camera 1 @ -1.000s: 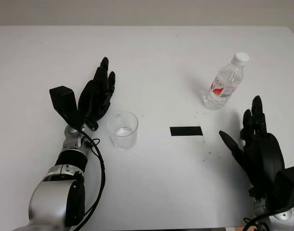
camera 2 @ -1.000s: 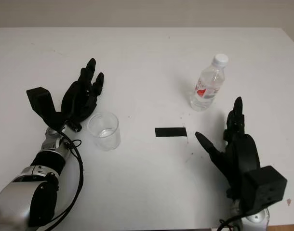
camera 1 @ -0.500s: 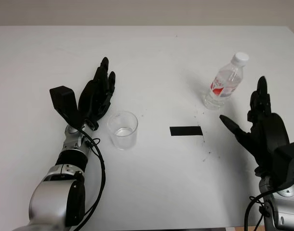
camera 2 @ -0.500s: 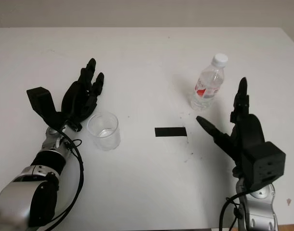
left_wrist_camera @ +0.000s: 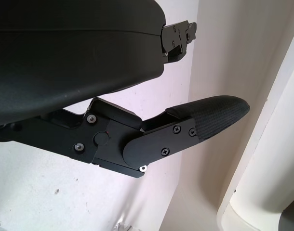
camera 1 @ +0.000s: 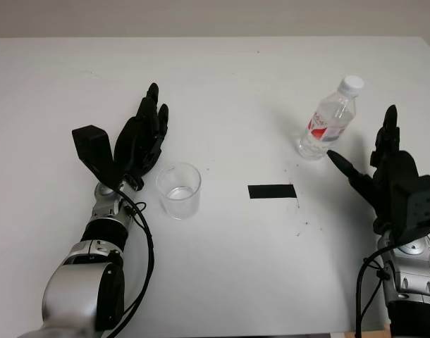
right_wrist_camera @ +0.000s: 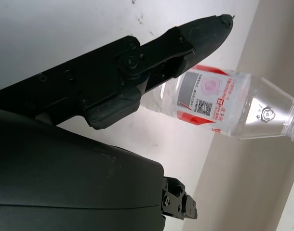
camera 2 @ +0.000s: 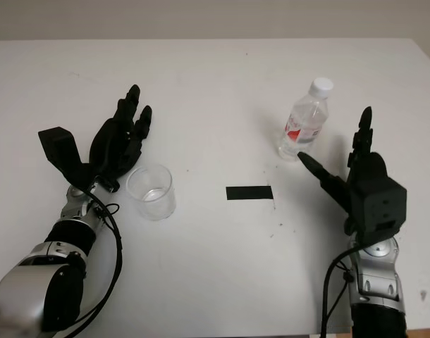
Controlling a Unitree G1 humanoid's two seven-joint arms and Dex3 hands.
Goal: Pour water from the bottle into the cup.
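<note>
The right hand (camera 1: 388,176) is hovering open just beside the upright, capped bottle (camera 1: 328,120) at the table's (camera 1: 222,84) far right, not touching it. It should be wrapping the labelled middle squarely; the left hand (camera 1: 141,141) is waiting open beside the cup (camera 1: 179,190).

Capped clear bottle (camera 1: 329,120) upright, far right; empty clear cup (camera 1: 179,190) left-centre.

In the right wrist view, the bottle (right_wrist_camera: 224,108) loses its cap to the picture's edge, and a finger (right_wrist_camera: 152,55) of the right hand (camera 1: 384,176) covers its base (the label print stays unreadable).
</note>
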